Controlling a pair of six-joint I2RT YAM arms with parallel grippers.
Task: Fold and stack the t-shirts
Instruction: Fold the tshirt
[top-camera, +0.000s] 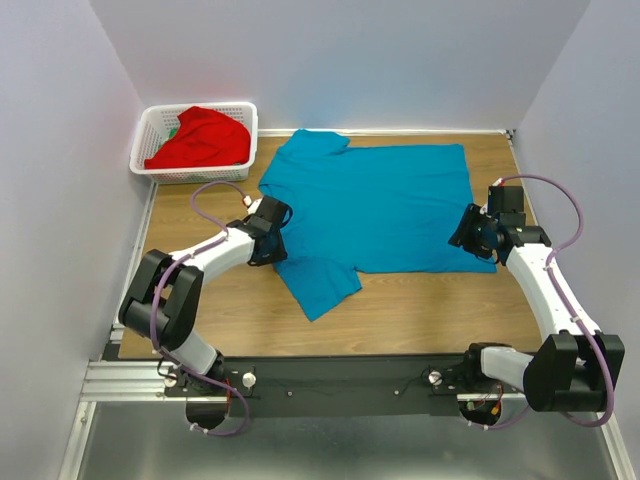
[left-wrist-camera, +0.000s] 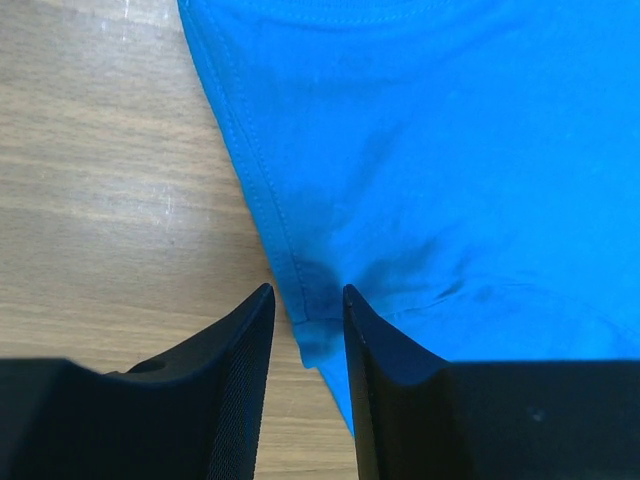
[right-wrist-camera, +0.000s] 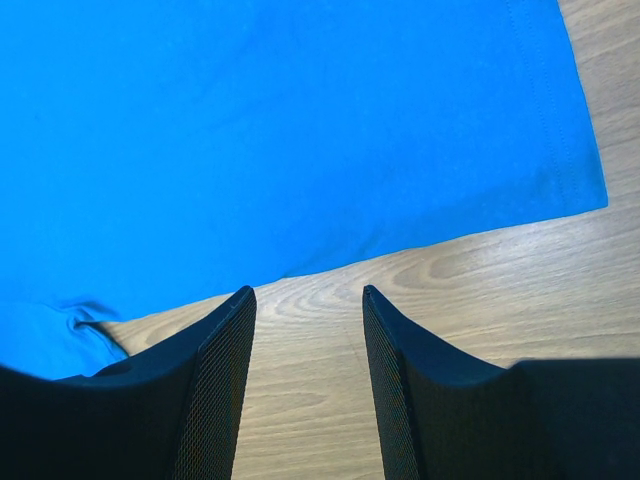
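The teal-blue t-shirt (top-camera: 375, 205) lies spread flat on the wooden table, one sleeve pointing toward the near edge. The red t-shirt (top-camera: 205, 138) is bunched in the white basket (top-camera: 190, 176) at the far left. My left gripper (top-camera: 276, 236) sits low at the teal shirt's left edge. In the left wrist view the left gripper (left-wrist-camera: 305, 290) is narrowly open, with the stitched seam of the teal shirt (left-wrist-camera: 450, 150) between its fingers. My right gripper (top-camera: 464, 238) is at the shirt's right near corner. In the right wrist view the right gripper (right-wrist-camera: 305, 290) is open over bare wood, just short of the teal shirt (right-wrist-camera: 250, 130).
Grey walls close in the table on the left, back and right. The basket stands in the far left corner. A black rail (top-camera: 330, 375) with both arm bases runs along the near edge.
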